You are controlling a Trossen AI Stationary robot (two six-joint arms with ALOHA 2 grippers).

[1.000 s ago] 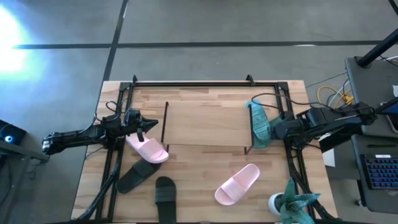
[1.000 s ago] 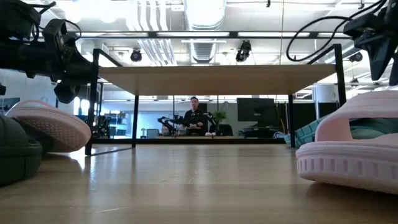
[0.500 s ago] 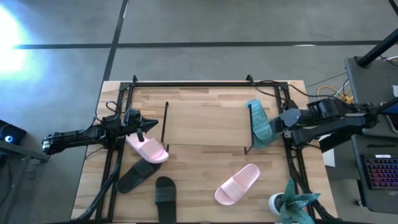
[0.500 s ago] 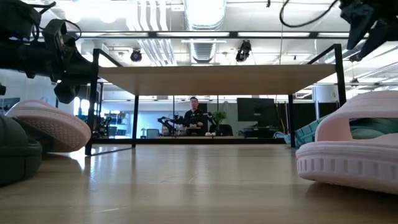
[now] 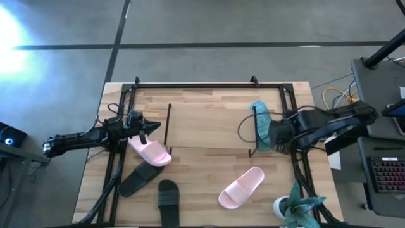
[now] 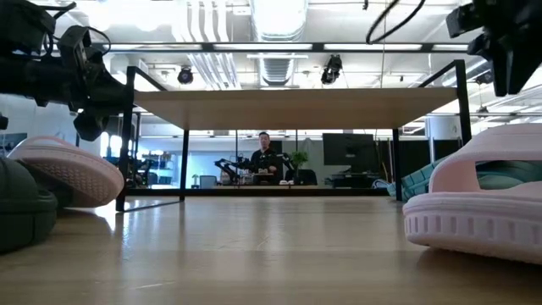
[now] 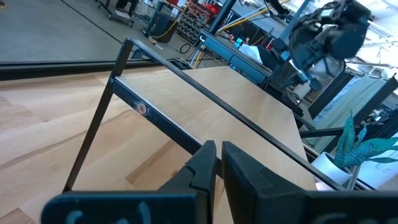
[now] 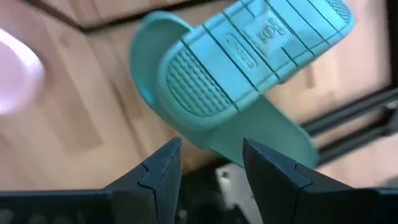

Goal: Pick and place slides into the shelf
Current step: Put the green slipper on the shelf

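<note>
The shelf (image 5: 209, 123) stands mid-surface, its wood board bare, with open room under it in the low view. The large black frame (image 5: 190, 84) rings the surface (image 5: 202, 183) and hems both arms at the sides.

The teal slide (image 5: 262, 125) leans at the shelf's right end, long axis running front to back, tilted on edge (ribbed sole facing the right wrist camera). The right jaws (image 5: 276, 135) stand part open well above it, not closed on it.

The left jaws (image 5: 150, 126) are closed on nothing, at the shelf's left end, just above a pink slide (image 5: 150, 152). Two black slides (image 5: 140, 178) lie near the front left; another pink slide (image 5: 241, 187) lies diagonally at front right.
</note>
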